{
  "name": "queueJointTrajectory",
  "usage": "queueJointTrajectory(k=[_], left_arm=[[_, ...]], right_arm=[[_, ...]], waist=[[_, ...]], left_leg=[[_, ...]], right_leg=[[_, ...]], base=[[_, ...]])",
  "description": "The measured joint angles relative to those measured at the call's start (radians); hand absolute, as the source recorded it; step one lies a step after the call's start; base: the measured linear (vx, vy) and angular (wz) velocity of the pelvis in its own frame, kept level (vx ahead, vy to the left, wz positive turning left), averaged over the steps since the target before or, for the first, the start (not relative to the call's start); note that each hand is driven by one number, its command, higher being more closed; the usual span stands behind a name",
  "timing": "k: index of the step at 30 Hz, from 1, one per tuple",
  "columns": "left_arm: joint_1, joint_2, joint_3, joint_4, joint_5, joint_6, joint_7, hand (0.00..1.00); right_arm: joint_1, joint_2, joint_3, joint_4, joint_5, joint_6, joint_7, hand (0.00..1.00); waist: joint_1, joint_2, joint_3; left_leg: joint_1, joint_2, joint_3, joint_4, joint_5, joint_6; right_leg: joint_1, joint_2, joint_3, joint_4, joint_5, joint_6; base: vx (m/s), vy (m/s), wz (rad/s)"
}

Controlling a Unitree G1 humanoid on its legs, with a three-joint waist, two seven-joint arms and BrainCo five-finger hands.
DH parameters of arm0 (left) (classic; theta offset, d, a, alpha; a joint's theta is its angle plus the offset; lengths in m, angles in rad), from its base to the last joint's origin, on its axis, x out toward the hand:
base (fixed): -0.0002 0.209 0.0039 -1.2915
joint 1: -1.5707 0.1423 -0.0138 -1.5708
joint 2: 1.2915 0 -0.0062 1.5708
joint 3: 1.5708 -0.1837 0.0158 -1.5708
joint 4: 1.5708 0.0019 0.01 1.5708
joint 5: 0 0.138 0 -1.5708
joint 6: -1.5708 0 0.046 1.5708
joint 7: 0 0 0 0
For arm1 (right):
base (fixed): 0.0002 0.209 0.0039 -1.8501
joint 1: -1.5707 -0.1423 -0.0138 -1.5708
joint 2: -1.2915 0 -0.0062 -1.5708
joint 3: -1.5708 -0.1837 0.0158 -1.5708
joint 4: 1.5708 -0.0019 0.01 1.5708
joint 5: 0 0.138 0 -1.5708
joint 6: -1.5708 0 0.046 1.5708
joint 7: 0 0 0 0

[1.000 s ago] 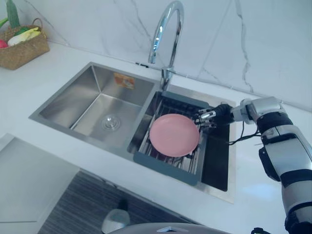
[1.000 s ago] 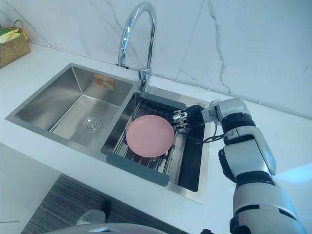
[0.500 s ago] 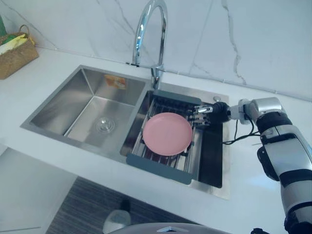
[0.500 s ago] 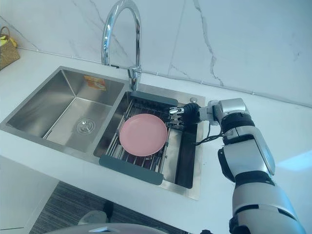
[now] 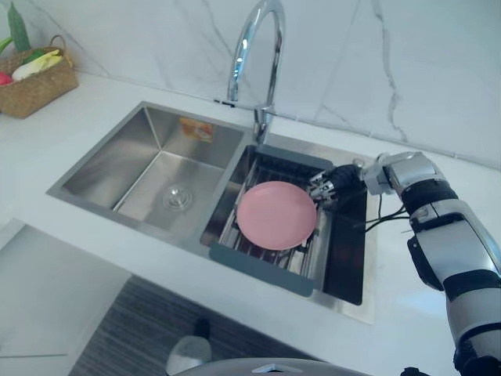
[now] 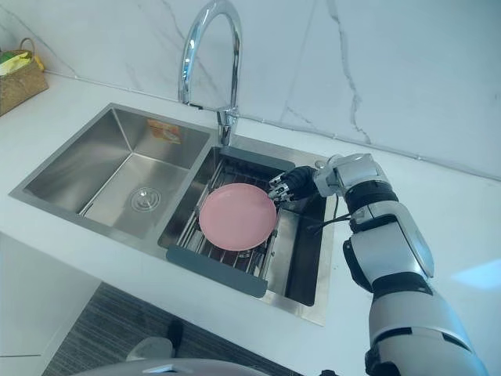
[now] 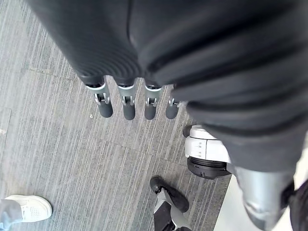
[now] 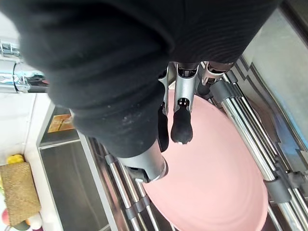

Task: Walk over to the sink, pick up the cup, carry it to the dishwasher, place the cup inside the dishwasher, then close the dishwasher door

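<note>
Round pink plate [image 5: 277, 215] on grey sink rack [image 5: 261, 270], right hand [image 5: 333, 182] at its 2 o'clock rim, fingers loose, gripping nothing, left hand [image 7: 127, 106] straight-fingered above floor [image 7: 57, 144].

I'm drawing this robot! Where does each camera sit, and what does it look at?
Left eye view: on the head, looking down at the sink and pink plate; right hand shows.
Right eye view: beside it, same scene.
Left wrist view: on that wrist, facing the floor; left hand shows.
Right wrist view: on that wrist, right hand over the plate.
</note>
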Motion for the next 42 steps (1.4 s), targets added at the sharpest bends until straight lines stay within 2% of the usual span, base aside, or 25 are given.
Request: queueJointTrajectory(k=[2, 6, 8, 11, 12, 17, 21, 24, 29, 35, 40, 42], left_arm=[[0.000, 0.000, 0.005, 0.000, 0.000, 0.000, 0.001, 0.00], [0.000, -0.001, 0.018, -0.004, 0.001, -0.002, 0.003, 0.00], [0.001, -0.004, 0.042, -0.016, 0.001, -0.004, 0.009, 0.00], [0.002, -0.010, 0.060, -0.019, 0.002, -0.004, 0.011, 0.00], [0.005, -0.013, 0.068, -0.020, 0.002, -0.002, 0.013, 0.00], [0.018, -0.018, 0.110, -0.063, 0.002, 0.001, 0.028, 0.00], [0.025, -0.022, 0.121, -0.075, 0.002, 0.005, 0.036, 0.00], [0.025, -0.027, 0.121, -0.077, 0.002, 0.005, 0.051, 0.00], [0.026, -0.038, 0.121, -0.078, 0.001, 0.010, 0.060, 0.00], [0.027, -0.041, 0.121, -0.091, -0.001, 0.029, 0.077, 0.00], [0.034, -0.047, 0.139, -0.094, -0.001, 0.040, 0.089, 0.00], [0.034, -0.047, 0.139, -0.095, -0.001, 0.041, 0.096, 0.00]], right_arm=[[0.008, 0.010, 0.010, 0.000, 0.001, -0.034, -0.036, 1.00], [0.045, 0.058, 0.032, -0.001, 0.037, -0.072, -0.051, 1.00], [0.067, 0.065, 0.031, -0.014, 0.048, -0.100, -0.097, 1.00], [0.091, 0.057, 0.028, -0.047, 0.083, -0.113, -0.153, 1.00], [0.112, 0.049, 0.026, -0.074, 0.118, -0.114, -0.194, 1.00], [0.176, 0.042, -0.050, -0.153, 0.197, -0.103, -0.283, 1.00], [0.181, 0.059, -0.114, -0.247, 0.244, -0.105, -0.283, 1.00], [0.181, 0.085, -0.144, -0.288, 0.287, -0.123, -0.304, 1.00], [0.182, 0.146, -0.177, -0.319, 0.386, -0.156, -0.401, 1.00], [0.182, 0.173, -0.265, -0.340, 0.393, -0.212, -0.507, 1.00], [0.184, 0.172, -0.317, -0.401, 0.391, -0.210, -0.525, 1.00], [0.185, 0.172, -0.321, -0.402, 0.389, -0.194, -0.518, 1.00]], waist=[[0.011, -0.002, 0.002], [0.007, -0.004, 0.003], [0.005, -0.002, 0.003], [-0.003, 0.000, 0.003], [-0.008, 0.000, 0.003], [-0.020, -0.005, 0.003], [-0.049, -0.004, 0.002], [-0.048, -0.001, -0.002], [-0.047, -0.001, -0.005], [-0.047, -0.001, -0.005], [-0.065, -0.001, -0.010], [-0.069, -0.002, -0.010]], left_leg=[[-0.003, -0.001, 0.000, 0.000, 0.000, 0.000], [-0.004, -0.001, 0.001, 0.000, -0.002, 0.007], [-0.009, -0.001, 0.001, -0.001, -0.010, 0.022], [-0.014, 0.003, 0.001, -0.001, -0.025, 0.045], [-0.014, 0.006, 0.002, -0.001, -0.039, 0.068], [-0.013, 0.001, 0.021, -0.001, -0.042, 0.077], [-0.009, 0.001, 0.031, 0.000, -0.042, 0.078], [-0.002, 0.001, 0.036, 0.000, -0.042, 0.077], [-0.002, 0.000, 0.042, 0.000, -0.044, 0.074], [-0.002, -0.001, 0.052, -0.001, -0.044, 0.074], [-0.002, -0.003, 0.061, -0.001, -0.045, 0.078], [-0.002, -0.003, 0.066, -0.001, -0.044, 0.080]], right_leg=[[0.000, 0.000, 0.000, -0.004, 0.000, 0.000], [0.000, 0.001, 0.001, -0.011, 0.000, 0.000], [-0.002, 0.005, 0.002, -0.025, -0.004, 0.000], [-0.015, 0.008, 0.002, -0.021, -0.004, 0.000], [-0.016, 0.010, 0.003, -0.020, -0.004, 0.002], [-0.019, 0.005, 0.024, -0.037, 0.016, 0.008], [-0.019, 0.007, 0.033, -0.040, 0.023, 0.008], [-0.014, 0.007, 0.035, -0.046, 0.023, 0.008], [-0.012, 0.005, 0.035, -0.049, 0.024, 0.009], [-0.014, 0.003, 0.040, -0.057, 0.034, 0.011], [-0.015, 0.003, 0.055, -0.075, 0.052, 0.015], [-0.015, 0.003, 0.058, -0.080, 0.057, 0.015]], base=[[-0.05, -0.010, 0.03], [-0.07, -0.007, -0.02], [-0.11, 0.003, -0.03], [-0.11, 0.035, 0.01], [-0.07, 0.041, 0.00], [-0.04, 0.037, -0.11], [0.01, -0.014, -0.13], [0.00, -0.008, -0.01], [0.00, 0.000, 0.00], [-0.04, 0.015, -0.02], [-0.04, 0.023, -0.08], [-0.03, 0.016, -0.05]])
